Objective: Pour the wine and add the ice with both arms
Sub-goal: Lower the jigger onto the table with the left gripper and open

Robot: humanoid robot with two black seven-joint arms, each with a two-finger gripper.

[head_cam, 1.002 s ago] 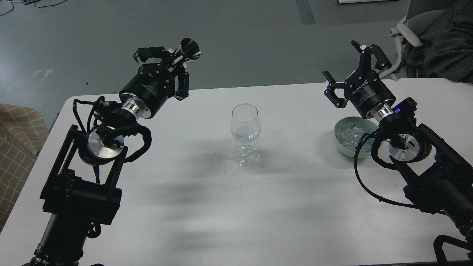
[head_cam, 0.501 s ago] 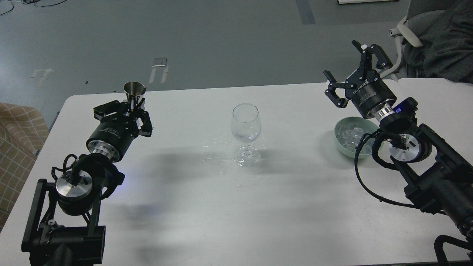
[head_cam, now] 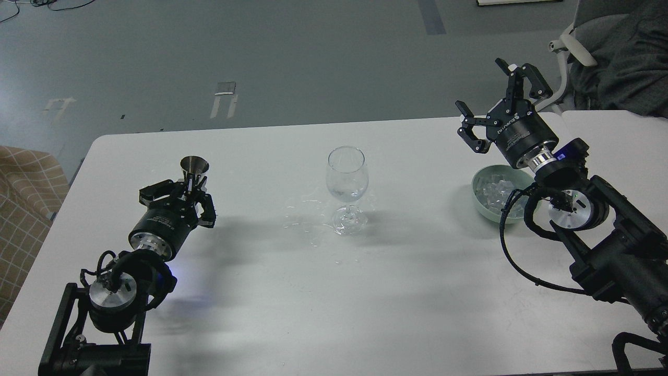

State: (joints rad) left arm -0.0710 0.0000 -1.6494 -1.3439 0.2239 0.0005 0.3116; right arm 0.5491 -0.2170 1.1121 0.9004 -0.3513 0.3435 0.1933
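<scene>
A clear stemmed glass (head_cam: 347, 180) stands at the middle of the white table (head_cam: 334, 292), with a little clear wine (head_cam: 346, 194) in its bowl. My left gripper (head_cam: 189, 191) is low at the left, shut on a steel jigger (head_cam: 194, 170) held upright close to the table. My right gripper (head_cam: 498, 109) is open and empty, raised above the far side of a pale green bowl (head_cam: 482, 205) that holds a heap of clear ice cubes (head_cam: 494, 189). My right arm hides part of the bowl.
Small wet spots (head_cam: 305, 222) lie on the table left of the glass foot. A chair (head_cam: 616, 57) with dark cloth stands beyond the far right corner. A checked cushion (head_cam: 23, 198) is off the table's left edge.
My left gripper swung the jigger from a tilted pose high up down and to the left, turning it upright near the table. My right arm has barely moved.
</scene>
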